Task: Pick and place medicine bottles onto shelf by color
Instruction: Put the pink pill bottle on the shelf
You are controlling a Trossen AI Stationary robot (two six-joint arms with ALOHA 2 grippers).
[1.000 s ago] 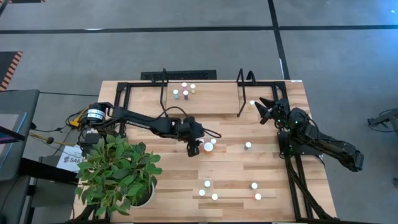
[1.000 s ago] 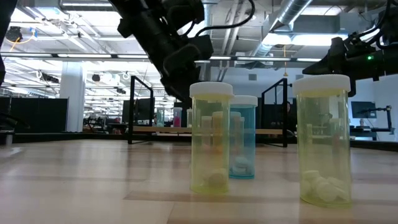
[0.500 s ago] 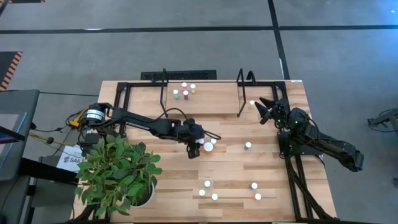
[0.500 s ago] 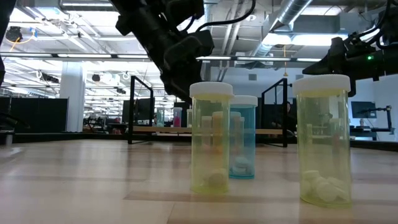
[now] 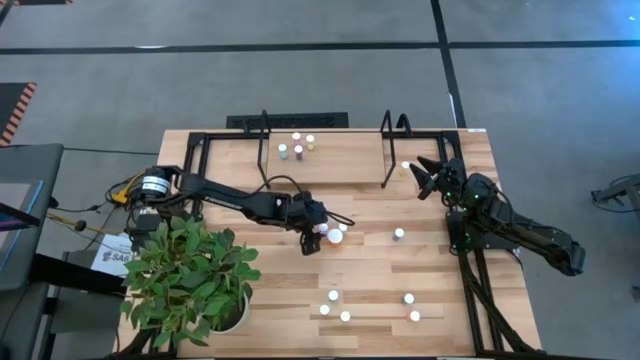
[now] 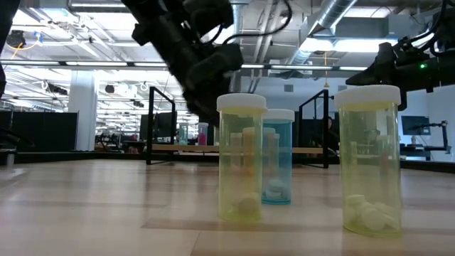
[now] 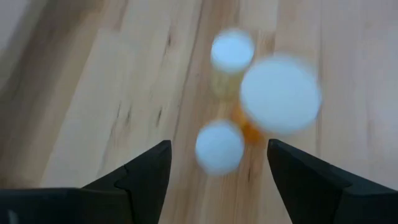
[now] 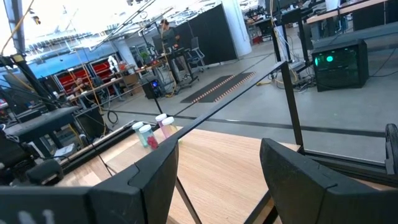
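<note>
Left wrist view is showing my left gripper (image 7: 217,180) with its fingers spread apart and nothing between them. It is hovering over the middle of the tabletop (image 5: 250,250), on the near side of the shelf (image 5: 330,165). Directly ahead of the fingertips three bottles are standing upright, caps facing the camera: a small white-capped bottle (image 7: 219,146) nearest the gap, a large orange bottle (image 7: 280,94) just beside it, and a yellowish bottle (image 7: 231,56) beyond both. Their long axes are running vertical, so I am judging that a descent over the nearest cap is what the coming grasp calls for; its closeness to the large orange bottle is the risk.

In the high view my left gripper (image 5: 310,236) is sitting just beside this cluster (image 5: 334,233), far nearer to it than my right gripper (image 5: 432,175), which is waiting open and empty by the shelf's right end loop (image 5: 392,150).

The shelf is holding a small group of bottles (image 5: 298,146) toward its left end, pink and teal among them. More bottles (image 5: 340,305) are standing loose well away from the shelf, toward the table's front edge.
</note>
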